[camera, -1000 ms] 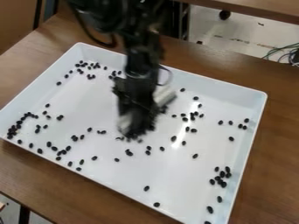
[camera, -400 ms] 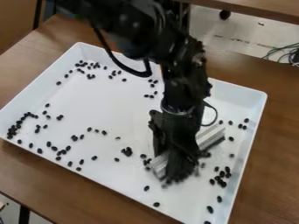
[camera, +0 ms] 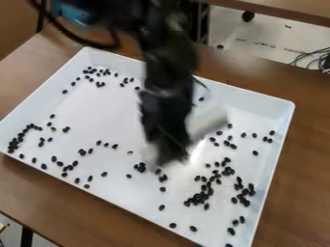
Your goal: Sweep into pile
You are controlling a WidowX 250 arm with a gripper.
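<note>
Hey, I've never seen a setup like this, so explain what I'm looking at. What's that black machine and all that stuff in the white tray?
The black machine is a robot arm, entering from the top of the picture. A fixed camera looks down at a slant on a brown table. On the table is a white rectangular tray, with many small dark oval pieces, perhaps beans, some clustered and some scattered. At the arm's lower end is its end effector, over the tray. It seems to hold a pale bar, probably a brush for sweeping the pieces together, but blur makes that uncertain.
</note>
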